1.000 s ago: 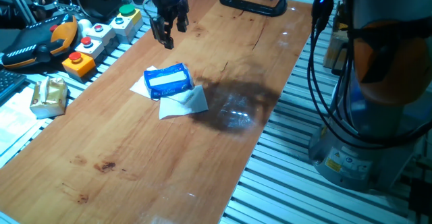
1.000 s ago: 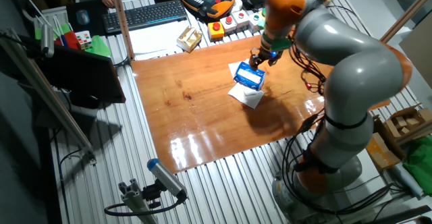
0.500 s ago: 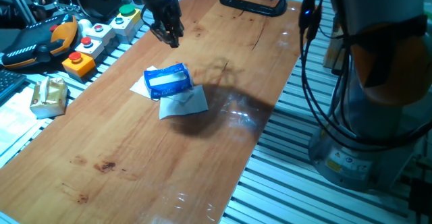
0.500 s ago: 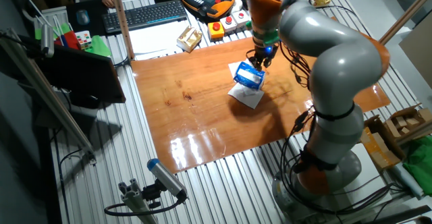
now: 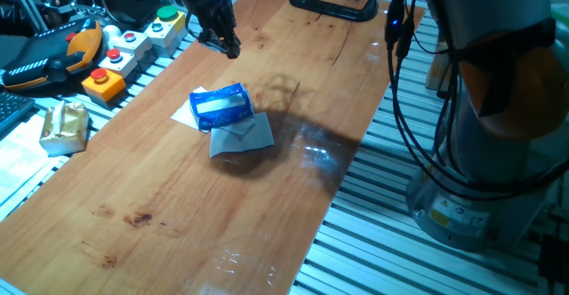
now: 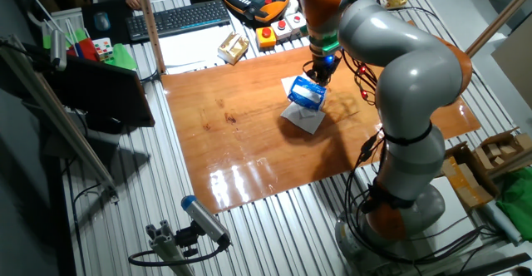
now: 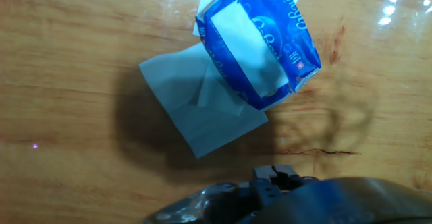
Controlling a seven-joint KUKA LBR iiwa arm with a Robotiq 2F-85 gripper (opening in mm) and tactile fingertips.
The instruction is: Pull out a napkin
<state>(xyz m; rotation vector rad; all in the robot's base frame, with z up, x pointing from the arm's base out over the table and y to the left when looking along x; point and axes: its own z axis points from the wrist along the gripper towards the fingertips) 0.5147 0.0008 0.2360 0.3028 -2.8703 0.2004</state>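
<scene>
- Hand view: napkin point(image 7: 202, 106) lies flat on the wooden table point(image 7: 67, 62) at frame centre, one edge tucked under the blue packet point(image 7: 260, 45), upper right.
- Napkin looks out of the packet already; step reads as pull done.
- Gripper point(image 5: 220, 42) sits upper left in one fixed view, apart from the packet, holding nothing; finger gap: none, shut.
- Next move: probably just clearing away.
- Packet's white-labelled top faces up; contents hidden.

We list: wooden table point(image 5: 178, 197); black clamp point(image 5: 333, 2) at its far end; button boxes point(image 5: 133, 42) with red and green buttons; orange-black pendant point(image 5: 44, 59); foil-wrapped block point(image 5: 64, 126); black keyboard point(image 6: 179, 17).
</scene>
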